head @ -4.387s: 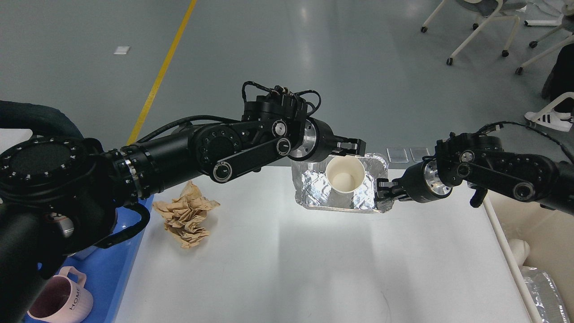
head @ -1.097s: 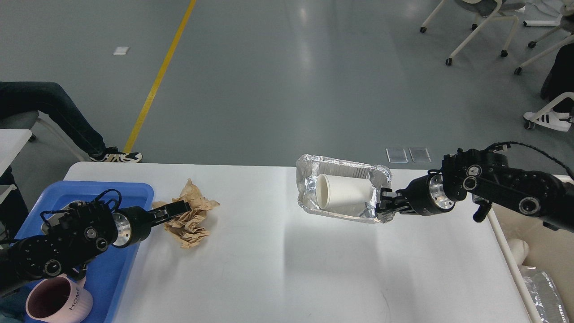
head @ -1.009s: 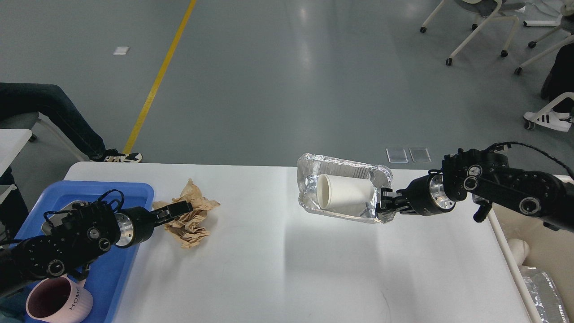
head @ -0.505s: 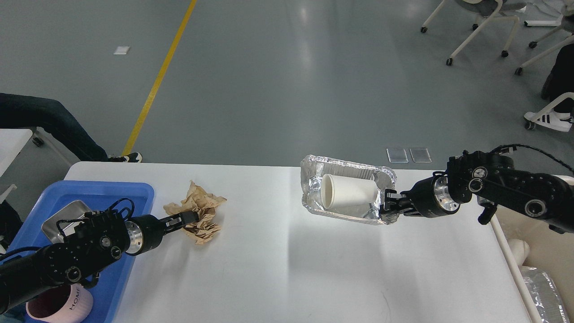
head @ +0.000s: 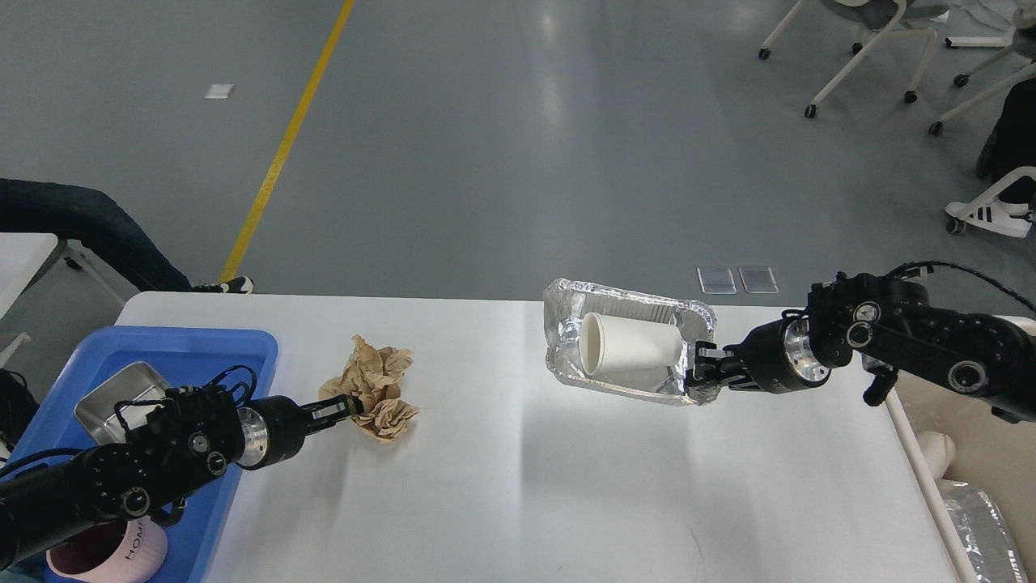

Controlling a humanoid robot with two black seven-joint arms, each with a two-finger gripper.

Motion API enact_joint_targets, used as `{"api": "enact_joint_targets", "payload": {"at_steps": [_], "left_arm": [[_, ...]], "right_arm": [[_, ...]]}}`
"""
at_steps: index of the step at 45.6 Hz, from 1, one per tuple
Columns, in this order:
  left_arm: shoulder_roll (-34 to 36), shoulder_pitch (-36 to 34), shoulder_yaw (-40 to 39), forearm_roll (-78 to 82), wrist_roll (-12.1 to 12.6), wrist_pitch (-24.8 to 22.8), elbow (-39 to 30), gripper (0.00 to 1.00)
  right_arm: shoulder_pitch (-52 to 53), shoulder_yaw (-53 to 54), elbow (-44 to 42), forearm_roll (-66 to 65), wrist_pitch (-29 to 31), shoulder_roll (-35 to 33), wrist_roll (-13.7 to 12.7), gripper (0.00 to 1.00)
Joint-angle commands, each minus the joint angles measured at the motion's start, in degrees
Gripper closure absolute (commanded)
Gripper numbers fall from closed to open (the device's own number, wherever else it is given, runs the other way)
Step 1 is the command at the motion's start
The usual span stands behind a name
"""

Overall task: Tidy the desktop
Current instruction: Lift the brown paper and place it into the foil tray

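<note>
The right gripper (head: 702, 371) pinches the near right corner of a foil tray (head: 631, 340), holding it tilted above the desktop (head: 566, 486). The left gripper (head: 344, 407) is closed on a crumpled brown paper (head: 374, 389), which sits low over the desktop's left part.

The desktop fills the lower middle of the view, white and wide, with grey floor (head: 486, 146) beyond its far edge. A blue tray (head: 218, 344) stands at its left end, holding a steel dish (head: 121, 390) and a pink mug (head: 113, 559). A cream bin (head: 971, 453) stands off the right edge. Inside the foil tray a white paper cup (head: 627, 354) lies on its side, mouth facing left.
</note>
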Motion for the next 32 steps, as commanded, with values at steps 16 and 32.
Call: {"api": "enact_joint_targets", "payload": {"at_steps": [16,32], "left_arm": [[31.24,-6.62,-4.64,-0.28,-1.41,-3.36,-28.69,0.98],[34.95,-8.2,-24.08,-0.28,-0.71,-16.64,-30.63,0.98]], "right_arm": [[-0.72,0.5,0.11,0.0,0.0,0.77,-0.18,1.0],[-0.64,0.24,2.13,0.0,0.18,1.04,-0.27,1.0]]}}
